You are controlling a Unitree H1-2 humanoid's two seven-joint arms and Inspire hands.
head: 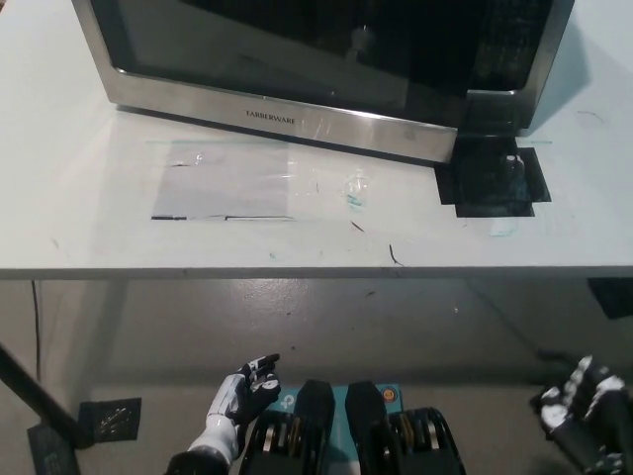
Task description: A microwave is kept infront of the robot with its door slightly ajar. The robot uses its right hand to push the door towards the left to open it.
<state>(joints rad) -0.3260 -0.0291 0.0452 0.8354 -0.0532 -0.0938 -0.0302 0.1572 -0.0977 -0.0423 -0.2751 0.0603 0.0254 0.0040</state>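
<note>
A stainless-steel microwave (326, 59) stands at the back of the white table (89, 198). Its dark glass door (267, 49) spans the front, with a steel lower strip, and its right edge stands a little out from the body near the control panel. My black right hand (584, 406) hangs low at the bottom right, below the table's front edge, far from the door, fingers loosely apart and holding nothing. My white left hand (242, 391) rests at the bottom left of centre, also below the table, fingers spread and empty.
A black patch (492, 176) lies on the table before the microwave's right corner. Clear tape marks and a dark line (223, 217) show on the tabletop. A black pole (35, 396) and floor markers stand at the lower left.
</note>
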